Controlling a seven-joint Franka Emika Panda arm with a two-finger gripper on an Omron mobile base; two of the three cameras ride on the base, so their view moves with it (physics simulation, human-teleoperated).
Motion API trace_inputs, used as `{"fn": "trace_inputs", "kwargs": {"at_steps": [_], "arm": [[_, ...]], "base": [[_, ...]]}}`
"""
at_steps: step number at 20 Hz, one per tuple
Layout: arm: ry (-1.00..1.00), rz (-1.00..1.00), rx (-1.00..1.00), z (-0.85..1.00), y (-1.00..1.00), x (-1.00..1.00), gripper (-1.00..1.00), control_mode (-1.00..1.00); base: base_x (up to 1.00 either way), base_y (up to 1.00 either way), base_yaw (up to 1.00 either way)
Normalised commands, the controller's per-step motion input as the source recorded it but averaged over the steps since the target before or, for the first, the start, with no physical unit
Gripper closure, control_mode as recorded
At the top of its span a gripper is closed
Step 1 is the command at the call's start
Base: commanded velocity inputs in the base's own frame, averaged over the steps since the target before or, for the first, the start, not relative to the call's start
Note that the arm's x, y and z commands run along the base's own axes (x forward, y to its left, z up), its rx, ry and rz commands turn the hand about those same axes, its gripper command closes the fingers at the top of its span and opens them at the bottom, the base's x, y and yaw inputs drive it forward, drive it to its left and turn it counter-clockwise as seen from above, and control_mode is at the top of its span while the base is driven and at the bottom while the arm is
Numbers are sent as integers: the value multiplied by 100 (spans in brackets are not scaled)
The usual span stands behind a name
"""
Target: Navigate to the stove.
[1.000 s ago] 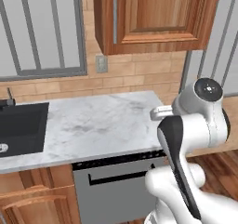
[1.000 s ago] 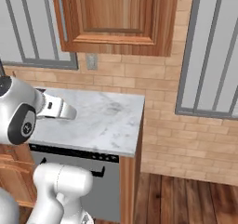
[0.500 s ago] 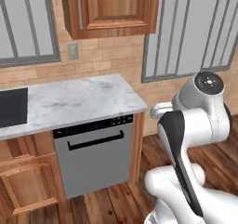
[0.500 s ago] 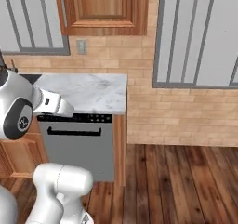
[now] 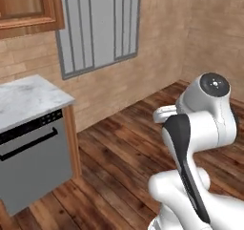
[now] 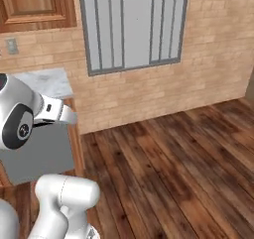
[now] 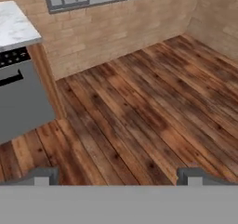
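The stove is out of view. My gripper [image 7: 118, 176] hangs over bare wooden floor [image 7: 139, 107], its two dark fingertips [image 7: 45, 175] set wide apart with nothing between them. The arm is folded close above the base, with the hand pointing toward the brick wall. The grey panel with a black handle at the left is the dishwasher [image 5: 31, 164], set under the end of a marble counter [image 5: 26, 98]; the dishwasher [image 7: 18, 102] also lies at the left of the hand view.
A barred window [image 6: 131, 25] sits in the brick wall [image 6: 149, 91] ahead. A wooden wall cabinet [image 6: 34, 5] hangs at upper left. The wall turns a corner at far right [image 5: 214, 38]. Wooden floor [image 6: 173, 168] stretches open to the right.
The whole picture has swung: the base has turned right. The sink and counter have slid off to the left, and the window, floor and room corner have come into view. The arm keeps its pose.
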Motion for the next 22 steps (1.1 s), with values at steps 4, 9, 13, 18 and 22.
{"fn": "trace_inputs", "kwargs": {"at_steps": [4, 9, 13, 18, 22], "arm": [[0, 0, 0, 0, 0, 0, -100, 100], [0, 0, 0, 0, 0, 0, -100, 100], [0, 0, 0, 0, 0, 0, -100, 100], [0, 0, 0, 0, 0, 0, -100, 100], [0, 0, 0, 0, 0, 0, -100, 100]], "base": [[-73, 0, -78], [-65, 0, -79], [-66, -6, -75], [-79, -39, -63], [-67, -70, -56]]}}
